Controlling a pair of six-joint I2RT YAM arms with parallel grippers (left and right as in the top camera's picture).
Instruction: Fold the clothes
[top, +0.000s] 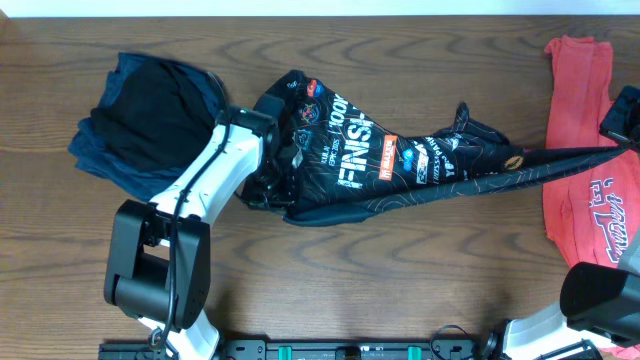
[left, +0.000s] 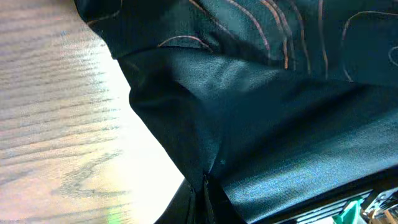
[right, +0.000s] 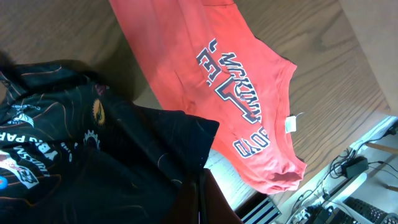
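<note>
The wooden table (top: 420, 290) carried a black jersey (top: 400, 165) stretched taut between both grippers, the left gripper (top: 272, 172) clenched on one end and the right gripper (top: 622, 148) pinching the other. A coral T-shirt (top: 575, 90) lay beneath the right gripper, and a navy pile (top: 140, 125) sat just to the left gripper's left

Jersey (top: 400, 160) spans centre; dark pile (top: 150, 120) left, red shirt (top: 585, 150) right; front tabletop (top: 400, 270) passable.

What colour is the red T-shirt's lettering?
Navy with white edging; the T-shirt shows best in the right wrist view.
</note>
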